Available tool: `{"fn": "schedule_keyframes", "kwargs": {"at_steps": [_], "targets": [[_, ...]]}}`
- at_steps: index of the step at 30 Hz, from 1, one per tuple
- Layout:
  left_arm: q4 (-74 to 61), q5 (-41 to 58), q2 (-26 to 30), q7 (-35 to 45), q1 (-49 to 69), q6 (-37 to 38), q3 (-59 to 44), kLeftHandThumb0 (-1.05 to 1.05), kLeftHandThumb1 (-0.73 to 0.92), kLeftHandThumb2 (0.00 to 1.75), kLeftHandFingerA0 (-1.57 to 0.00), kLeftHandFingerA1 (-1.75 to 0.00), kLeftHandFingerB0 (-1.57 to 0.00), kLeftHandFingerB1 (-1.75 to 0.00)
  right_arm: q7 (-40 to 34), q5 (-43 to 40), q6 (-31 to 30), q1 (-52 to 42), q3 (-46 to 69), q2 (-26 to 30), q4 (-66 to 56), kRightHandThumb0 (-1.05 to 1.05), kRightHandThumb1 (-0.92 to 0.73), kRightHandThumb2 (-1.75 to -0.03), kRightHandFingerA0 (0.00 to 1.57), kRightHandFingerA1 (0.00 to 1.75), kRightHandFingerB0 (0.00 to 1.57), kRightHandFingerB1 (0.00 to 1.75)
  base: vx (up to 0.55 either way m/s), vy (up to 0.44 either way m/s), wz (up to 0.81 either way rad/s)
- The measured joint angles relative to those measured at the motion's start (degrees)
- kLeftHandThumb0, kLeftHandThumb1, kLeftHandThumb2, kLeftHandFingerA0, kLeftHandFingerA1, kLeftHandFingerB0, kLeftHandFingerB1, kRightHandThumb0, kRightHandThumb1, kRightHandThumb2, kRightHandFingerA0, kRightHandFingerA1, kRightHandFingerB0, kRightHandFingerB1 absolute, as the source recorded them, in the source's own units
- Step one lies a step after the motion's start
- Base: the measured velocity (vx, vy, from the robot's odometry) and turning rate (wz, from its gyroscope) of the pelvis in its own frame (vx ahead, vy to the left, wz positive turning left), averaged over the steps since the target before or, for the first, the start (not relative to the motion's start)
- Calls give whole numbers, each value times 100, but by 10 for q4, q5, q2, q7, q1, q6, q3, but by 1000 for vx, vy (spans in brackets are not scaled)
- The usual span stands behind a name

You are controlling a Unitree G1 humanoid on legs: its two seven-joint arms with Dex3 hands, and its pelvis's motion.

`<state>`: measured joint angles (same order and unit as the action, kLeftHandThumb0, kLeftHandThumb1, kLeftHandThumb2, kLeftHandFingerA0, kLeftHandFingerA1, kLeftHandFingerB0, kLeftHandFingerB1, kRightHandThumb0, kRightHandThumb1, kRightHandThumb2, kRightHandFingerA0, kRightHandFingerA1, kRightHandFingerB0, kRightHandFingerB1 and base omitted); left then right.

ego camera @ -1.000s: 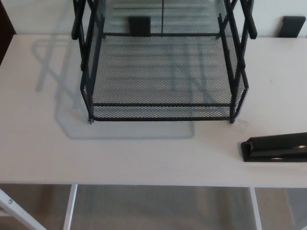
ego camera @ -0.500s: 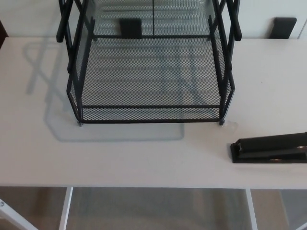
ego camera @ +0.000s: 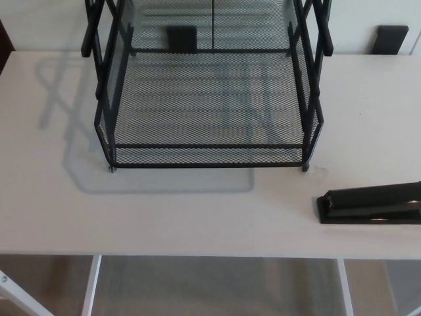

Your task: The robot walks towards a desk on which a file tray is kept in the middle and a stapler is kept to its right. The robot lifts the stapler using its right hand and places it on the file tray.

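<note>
Fingers out of view, state unknown; stapler [ego camera: 371, 204] on desk [ego camera: 197, 217], right of file tray [ego camera: 207, 146].

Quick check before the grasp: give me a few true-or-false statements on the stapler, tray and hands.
1. The stapler lies on the desk, right of the tray. True.
2. The stapler touches the tray. False: bare desk separates them.
3. The right hand holds the stapler. False: neither hand is in view.
4. The stapler's right end runs out of the picture. True.
</note>
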<state>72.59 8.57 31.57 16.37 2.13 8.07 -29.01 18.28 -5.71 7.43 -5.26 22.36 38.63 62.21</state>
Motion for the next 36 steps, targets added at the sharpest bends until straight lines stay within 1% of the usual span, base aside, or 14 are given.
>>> {"fn": "schedule_keyframes", "kwargs": {"at_steps": [2,3,4,7,9,10,11,12,13,14,16,17,28,36], "targets": [[1,7,3,0,-8,0,-14,-105,84,70,-4,-134,0,-74,5,-13,-3,14,27,3,-3,-72,-48,-85,4,50,4,28,0,0,0],[1,12,4,0,-12,0,-24,-105,53,120,-9,-95,0,-71,6,-20,-4,28,42,5,-2,-75,-52,-84,22,69,11,45,0,0,0],[1,14,5,0,-14,0,-28,-105,85,69,-2,-135,0,-70,6,-22,-4,33,46,6,-1,-79,-51,-89,25,64,5,41,0,0,0],[3,32,6,1,-31,0,-55,-105,78,72,0,-148,0,-70,5,-35,-4,103,67,34,12,-70,-54,-56,40,71,32,56,0,0,0],[5,36,5,1,-33,0,-57,-105,82,67,0,-143,0,-60,-11,-36,-10,136,71,39,7,-76,-39,-87,56,84,33,65,0,0,0],[5,37,4,2,-34,0,-58,-105,85,65,-5,-133,0,-66,-18,-37,-13,147,73,39,3,-64,-45,-56,42,86,42,69,0,0,0],[5,40,2,2,-34,0,-59,-105,82,69,-4,-136,0,-69,-26,-38,-23,158,74,39,-12,-64,-35,-50,81,166,54,77,0,0,0],[5,40,-1,2,-34,0,-60,-105,82,69,-4,-136,0,-69,-30,-39,-32,164,76,37,-30,-64,-35,-50,81,166,54,77,0,0,0],[5,40,-2,2,-34,0,-60,-105,75,75,0,-153,0,-76,-32,-41,-39,167,77,36,-44,-68,-31,-50,49,137,52,75,0,0,0],[5,40,-3,2,-34,0,-60,-105,84,68,-7,-136,0,-71,-34,-41,-44,169,78,35,-54,-105,-24,-70,50,109,45,75,0,0,0],[5,41,-6,2,-34,0,-59,-105,85,69,-8,-138,0,-71,-37,-43,-58,171,77,26,-104,-88,-44,-56,52,86,38,65,0,0,0],[4,41,-6,2,-34,0,-59,-105,76,77,0,-150,0,-69,-38,-42,-60,172,72,23,-125,-94,-32,-78,51,83,37,62,0,0,0],[1,41,-6,2,-35,0,-53,-105,87,72,-7,-135,0,-69,-50,-22,-92,224,16,23,-331,-83,-57,-59,18,70,17,49,0,0,0],[2,41,-6,2,-35,0,-51,-105,84,72,-13,-136,0,-75,-18,-19,-120,236,-43,32,-489,-78,-48,-86,0,22,11,15,0,0,0]]}}
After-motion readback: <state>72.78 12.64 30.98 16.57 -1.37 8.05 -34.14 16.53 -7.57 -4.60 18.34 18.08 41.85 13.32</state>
